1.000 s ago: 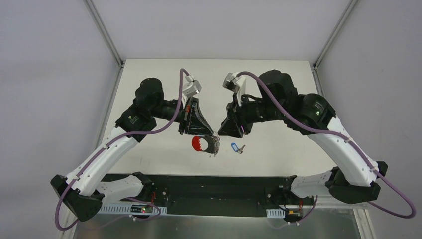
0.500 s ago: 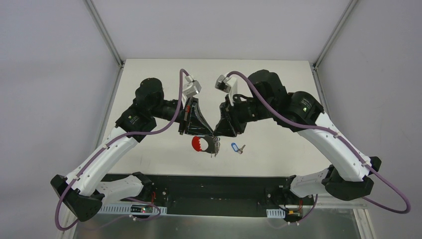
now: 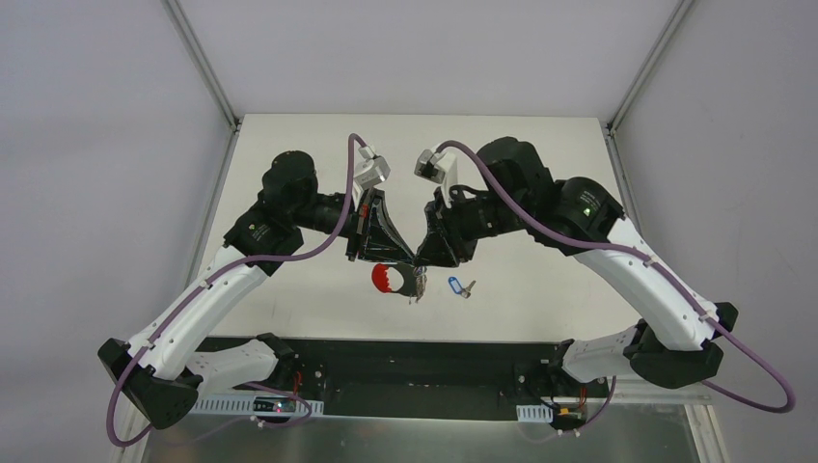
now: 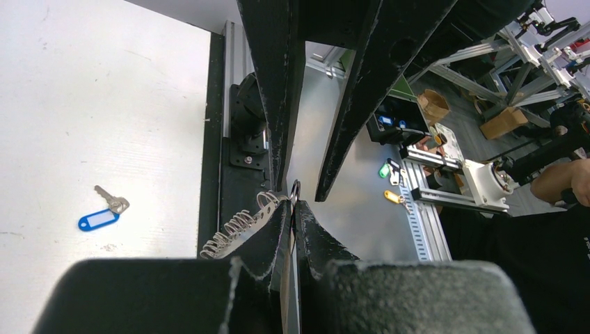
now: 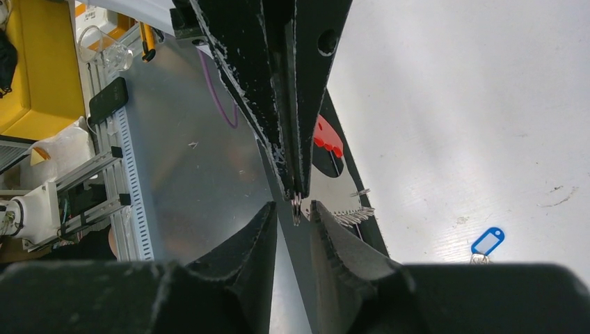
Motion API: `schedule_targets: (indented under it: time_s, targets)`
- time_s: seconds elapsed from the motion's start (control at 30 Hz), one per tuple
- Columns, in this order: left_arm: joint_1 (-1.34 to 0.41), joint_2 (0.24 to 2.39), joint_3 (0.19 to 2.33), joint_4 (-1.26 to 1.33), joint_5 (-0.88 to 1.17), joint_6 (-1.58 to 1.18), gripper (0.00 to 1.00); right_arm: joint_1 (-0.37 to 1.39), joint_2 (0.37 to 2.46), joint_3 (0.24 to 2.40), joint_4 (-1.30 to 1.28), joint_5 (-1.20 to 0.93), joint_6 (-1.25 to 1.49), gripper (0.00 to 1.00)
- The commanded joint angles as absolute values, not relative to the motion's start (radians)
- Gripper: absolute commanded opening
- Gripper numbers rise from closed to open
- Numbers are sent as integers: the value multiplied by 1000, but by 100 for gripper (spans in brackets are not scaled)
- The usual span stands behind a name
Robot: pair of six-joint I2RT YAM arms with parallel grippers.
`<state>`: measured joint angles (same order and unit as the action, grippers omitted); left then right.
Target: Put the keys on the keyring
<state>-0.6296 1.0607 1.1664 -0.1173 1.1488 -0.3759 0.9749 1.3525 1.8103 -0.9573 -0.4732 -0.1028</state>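
My left gripper (image 3: 416, 262) is shut on one thin silver ring (image 4: 295, 189) of the keyring, held above the table's near edge. The rest of the wire rings (image 4: 236, 226) and the red curved strip (image 3: 385, 278) hang beside its fingertips. My right gripper (image 5: 293, 209) faces it tip to tip. Its jaws stand a little apart on either side of that same ring (image 5: 297, 207), with a gap showing on each side. The keys (image 3: 459, 285), a small silver key on a blue tag (image 4: 97, 220), lie flat on the table just right of both grippers, untouched.
The white table (image 3: 540, 183) ends at a black rail (image 3: 405, 352) along the near edge, right under the grippers. Grey walls close in the left, right and back. The two arms meet over the table's front middle.
My right arm has swung left until its fingertips reach the left gripper's tip, and its jaws have narrowed around the held ring. The left arm, keyring and keys have stayed put.
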Motion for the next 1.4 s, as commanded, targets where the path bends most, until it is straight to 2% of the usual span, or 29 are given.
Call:
schedule_targets:
  time_s: [0.0, 0.1, 0.2, 0.43, 0.5, 0.53, 0.67, 0.73, 1.0, 1.37]
  targets:
    - [-640, 1055, 1197, -100, 1169, -353, 0, 974, 1352, 1803, -965, -494, -115, 26]
    - [-640, 1053, 1195, -99, 1169, -351, 0, 974, 1352, 1804, -961, -489, -116, 18]
    - [-640, 1054, 1193, -100, 1169, -351, 0, 975, 1351, 1804, -958, -481, -119, 1]
    - [-639, 1047, 1194, -100, 1146, -347, 1, 989, 1286, 1725, -864, -410, -119, 0]
    - [-640, 1037, 1196, -96, 1140, -344, 25, 1008, 1234, 1688, -819, -369, -129, 0]
    - [-640, 1030, 1196, -91, 1140, -345, 32, 1023, 1211, 1670, -797, -348, -137, 0]
    - [-640, 995, 1180, -11, 1129, -393, 56, 1075, 1124, 1581, -703, -249, -179, 0]
    - [-640, 980, 1165, 51, 1112, -425, 61, 1096, 1080, 1533, -648, -217, -196, 0]
    - [-643, 987, 1140, 135, 1041, -478, 64, 1157, 923, 1339, -402, -89, -262, 0]
    - [-668, 1036, 1120, 199, 1011, -515, 62, 1265, 891, 1257, -249, 99, -390, 0]
